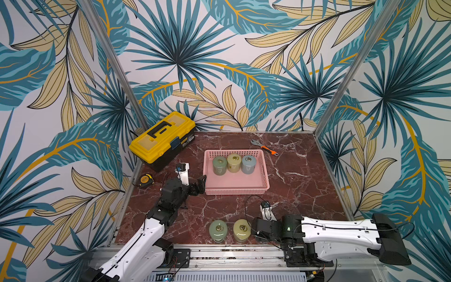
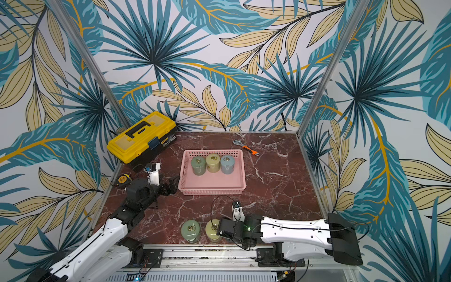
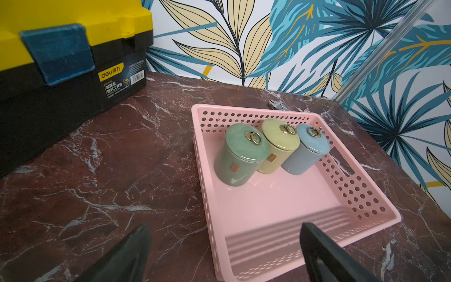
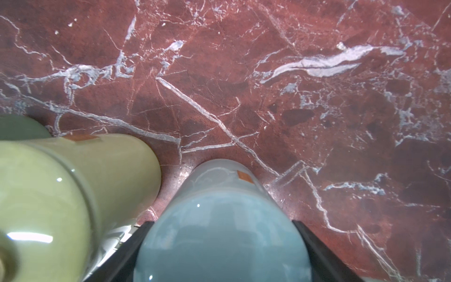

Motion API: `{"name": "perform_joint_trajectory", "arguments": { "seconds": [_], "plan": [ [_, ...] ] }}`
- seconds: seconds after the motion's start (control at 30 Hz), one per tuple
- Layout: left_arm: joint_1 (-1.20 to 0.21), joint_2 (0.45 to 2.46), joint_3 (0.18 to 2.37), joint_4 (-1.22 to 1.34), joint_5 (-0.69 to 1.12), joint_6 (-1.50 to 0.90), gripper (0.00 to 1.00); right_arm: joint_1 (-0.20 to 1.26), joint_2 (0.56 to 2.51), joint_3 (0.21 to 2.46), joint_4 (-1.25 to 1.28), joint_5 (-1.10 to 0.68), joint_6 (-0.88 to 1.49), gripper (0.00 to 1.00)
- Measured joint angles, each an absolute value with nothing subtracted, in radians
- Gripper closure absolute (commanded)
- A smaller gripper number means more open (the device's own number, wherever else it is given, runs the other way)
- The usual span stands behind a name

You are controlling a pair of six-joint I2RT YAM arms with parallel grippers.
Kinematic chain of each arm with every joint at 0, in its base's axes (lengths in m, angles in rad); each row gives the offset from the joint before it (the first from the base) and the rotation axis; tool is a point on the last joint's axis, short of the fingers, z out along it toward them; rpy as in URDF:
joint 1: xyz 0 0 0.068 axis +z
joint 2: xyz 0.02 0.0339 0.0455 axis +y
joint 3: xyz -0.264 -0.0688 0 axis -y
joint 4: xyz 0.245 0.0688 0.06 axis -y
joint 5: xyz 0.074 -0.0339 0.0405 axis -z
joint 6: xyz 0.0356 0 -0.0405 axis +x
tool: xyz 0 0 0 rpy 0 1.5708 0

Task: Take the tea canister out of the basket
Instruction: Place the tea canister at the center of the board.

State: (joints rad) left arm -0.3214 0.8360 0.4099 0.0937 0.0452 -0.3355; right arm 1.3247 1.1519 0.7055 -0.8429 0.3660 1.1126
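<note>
The basket (image 1: 235, 183) sits mid-way on the worktop (image 1: 297, 185) with three canisters (image 1: 234, 163) in a row at its back; the toolbox (image 1: 162, 136) lies behind-left, the wrench (image 1: 264, 147) behind-right. Before the basket stand two more canisters (image 1: 218, 230), a third canister (image 4: 219, 234) beside them, gripped by the right claw (image 4: 223, 222).

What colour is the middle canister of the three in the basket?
The middle canister is pale yellow; the left wrist view shows it best.
</note>
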Motion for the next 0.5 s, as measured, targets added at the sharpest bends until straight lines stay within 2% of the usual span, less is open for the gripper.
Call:
{"name": "perform_joint_trajectory", "arguments": {
  "seconds": [0.17,0.27,0.5],
  "plan": [
    [-0.321,0.836,0.410,0.094,0.045,-0.330,0.00,1.331,1.152,0.706,-0.842,0.366,1.119,0.10],
    [-0.321,0.836,0.410,0.094,0.045,-0.329,0.00,1.333,1.152,0.706,-0.838,0.367,1.124,0.02],
    [-0.321,0.836,0.410,0.094,0.045,-0.329,0.00,1.336,1.152,0.706,-0.835,0.367,1.126,0.01]
  ]
}}
